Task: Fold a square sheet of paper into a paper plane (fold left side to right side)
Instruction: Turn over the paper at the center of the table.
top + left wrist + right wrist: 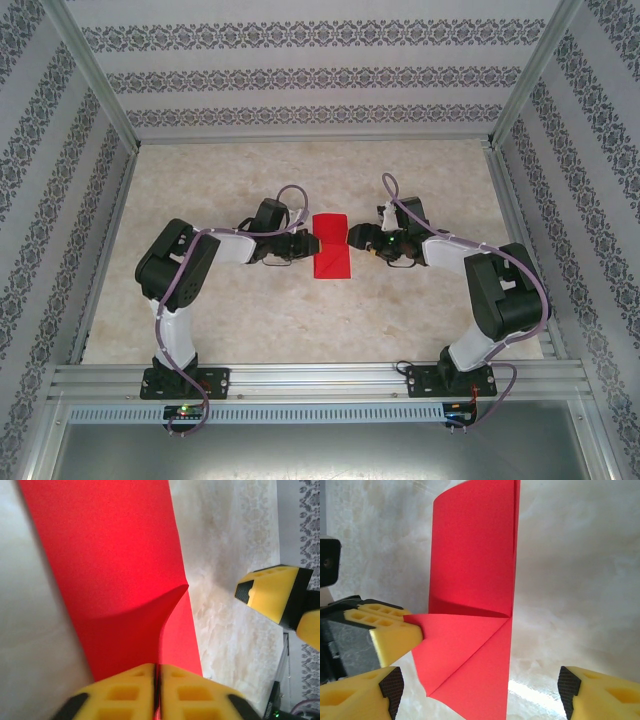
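L arm bent, reaching in from left; L gripper (156, 682) pinched tight on left edge of the paper (330, 248), part folded, mid table (250, 310). R arm mirrors it; R gripper (481, 687) sits at the paper's right edge, jaws wide apart, holding nothing.

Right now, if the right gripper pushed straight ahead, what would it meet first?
Probably the red paper, which lies straight ahead of the open right gripper; the left gripper, pinching the sheet's far edge, sits beyond, though depth is unclear.
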Controlling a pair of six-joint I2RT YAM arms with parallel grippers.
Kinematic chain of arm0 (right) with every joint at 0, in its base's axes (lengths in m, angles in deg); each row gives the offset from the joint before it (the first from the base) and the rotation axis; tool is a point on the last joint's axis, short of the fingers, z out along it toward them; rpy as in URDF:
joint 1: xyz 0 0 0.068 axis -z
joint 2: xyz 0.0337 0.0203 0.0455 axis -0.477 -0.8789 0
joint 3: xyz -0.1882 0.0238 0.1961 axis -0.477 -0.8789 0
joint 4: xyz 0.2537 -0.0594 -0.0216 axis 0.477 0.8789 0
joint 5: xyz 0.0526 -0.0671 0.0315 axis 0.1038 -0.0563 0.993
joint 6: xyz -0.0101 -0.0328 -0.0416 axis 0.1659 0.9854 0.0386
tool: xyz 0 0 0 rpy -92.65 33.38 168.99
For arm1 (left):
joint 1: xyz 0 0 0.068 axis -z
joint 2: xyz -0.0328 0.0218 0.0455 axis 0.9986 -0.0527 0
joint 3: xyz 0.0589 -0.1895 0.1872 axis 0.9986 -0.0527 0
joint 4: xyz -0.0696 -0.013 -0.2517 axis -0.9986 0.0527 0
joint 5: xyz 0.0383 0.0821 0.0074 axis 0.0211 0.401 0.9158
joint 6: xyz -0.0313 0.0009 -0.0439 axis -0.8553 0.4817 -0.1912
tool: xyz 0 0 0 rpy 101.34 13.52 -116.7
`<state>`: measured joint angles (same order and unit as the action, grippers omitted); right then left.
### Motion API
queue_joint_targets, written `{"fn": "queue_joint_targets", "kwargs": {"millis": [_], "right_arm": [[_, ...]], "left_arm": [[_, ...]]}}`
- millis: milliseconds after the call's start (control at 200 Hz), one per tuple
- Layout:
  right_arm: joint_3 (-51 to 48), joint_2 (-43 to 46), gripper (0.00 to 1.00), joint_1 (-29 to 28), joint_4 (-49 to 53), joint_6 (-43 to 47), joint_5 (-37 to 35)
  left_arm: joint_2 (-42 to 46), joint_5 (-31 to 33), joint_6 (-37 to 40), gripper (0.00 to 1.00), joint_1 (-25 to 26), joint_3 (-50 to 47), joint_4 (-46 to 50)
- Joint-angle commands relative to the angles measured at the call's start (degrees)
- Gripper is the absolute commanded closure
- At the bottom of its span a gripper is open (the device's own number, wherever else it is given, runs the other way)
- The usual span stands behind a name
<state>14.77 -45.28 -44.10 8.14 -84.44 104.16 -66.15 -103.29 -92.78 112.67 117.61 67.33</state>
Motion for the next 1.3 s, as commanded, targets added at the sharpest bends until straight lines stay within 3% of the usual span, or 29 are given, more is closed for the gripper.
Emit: {"fn": "queue_joint_targets", "kwargs": {"millis": [0,375,620,774,864,954,1079,1219,1294], "right_arm": [[0.53,-0.27,0.16,-0.11,-2.27,-1.41,3.6],[3.95,-7.34,0.18,-3.25,-10.0,-9.18,11.13],[8.01,-12.22,0.4,-5.81,-9.52,-10.67,10.47],[9.33,-12.79,0.62,-6.49,-7.51,-9.38,9.43],[9.99,-11.75,0.84,-6.41,-5.27,-7.35,8.64],[10.22,-9.58,1.0,-5.98,-3.85,-4.87,8.14],[9.88,-5.76,1.0,-4.12,-5.05,-3.28,10.55],[9.43,-0.67,1.0,-0.79,-12.17,-5.84,18.25],[10.55,2.28,1.0,0.61,-15.54,-7.93,21.84]], "left_arm": [[1.77,0.9,0.99,0.98,-0.76,-0.49,-2.12],[6.47,2.78,1.85,0.99,-1.17,-4.59,-1.84],[6.37,3.11,1.93,0.96,-1.3,-4.75,-1.82],[7.48,3.48,1.78,0.77,-1.85,-5.41,-1.88],[9.47,4.0,1.74,0.67,-2.65,-6.52,-1.79],[12.82,4.7,1.15,0.46,-3.97,-8.65,-2.49],[19.25,4.61,-2.06,0.27,-6.15,-13.56,-6.43],[28.2,5.21,-6.52,0.06,-8.07,-18.79,-10.53],[32.43,4.0,-10.21,0.0,-8.92,-20.94,-15.24]]}}
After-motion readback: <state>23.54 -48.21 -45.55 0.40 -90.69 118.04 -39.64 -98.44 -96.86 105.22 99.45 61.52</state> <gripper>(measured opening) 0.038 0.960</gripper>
